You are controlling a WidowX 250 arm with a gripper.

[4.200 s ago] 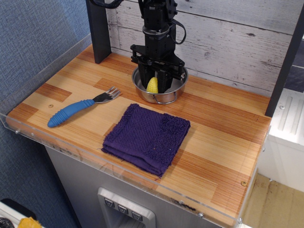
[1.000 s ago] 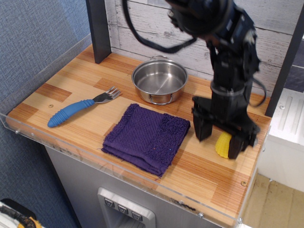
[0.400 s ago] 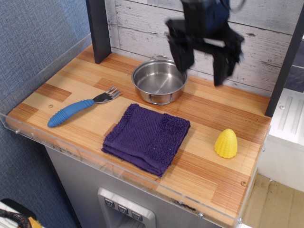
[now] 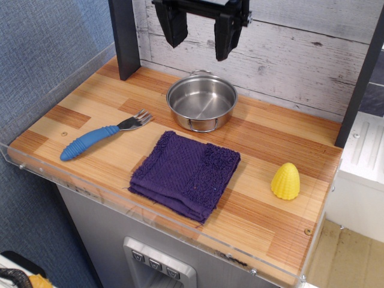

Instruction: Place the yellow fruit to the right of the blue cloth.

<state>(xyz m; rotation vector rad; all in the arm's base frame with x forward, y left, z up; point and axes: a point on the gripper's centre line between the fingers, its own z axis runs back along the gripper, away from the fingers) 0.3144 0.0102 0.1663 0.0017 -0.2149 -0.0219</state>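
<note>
Only one view here. The pot [image 4: 201, 103] at the back of the desk [image 4: 108, 102] has nothing in it. No readable writing anywhere. The fruit [image 4: 285, 181] stands upright right of the cloth [image 4: 185, 174], apart from it. A fork [image 4: 104, 135] lies on the left. The end effector [image 4: 200, 30] hangs above the pot, fingers spread, holding nothing.

no readable text, labels, brands or numbers that i can make out anywhere, three small grey buttons on the front panel [image 4: 159, 266] carry no legible marks
</note>
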